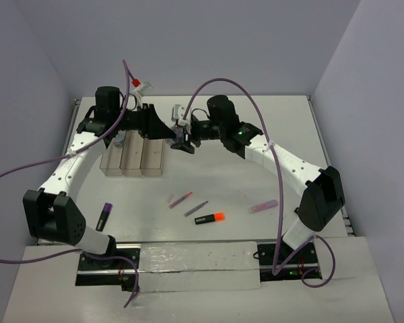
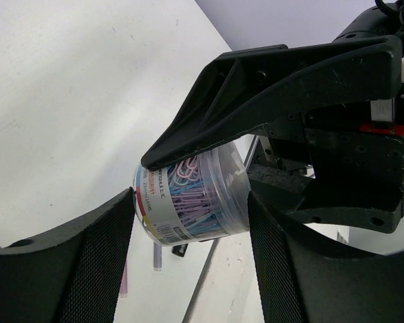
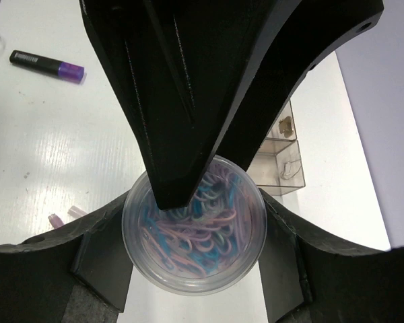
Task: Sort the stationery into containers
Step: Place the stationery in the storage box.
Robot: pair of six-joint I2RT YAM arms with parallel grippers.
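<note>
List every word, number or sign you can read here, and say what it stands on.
Nothing reads for certain.
Label on the tub of paper clips: print and barcode, too blurred to read.
Barrel label on the purple highlighter: too small to read.
Barrel of the orange highlighter: too small to tell any print.

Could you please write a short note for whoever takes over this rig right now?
Left gripper and right gripper: both shut on the tub of paper clips, near the tray.
Loose on the table: purple highlighter, orange highlighter, pink pen, grey pen, pink bar.
Done: a few small bits in the tray.
Left: the tub, all loose items.
</note>
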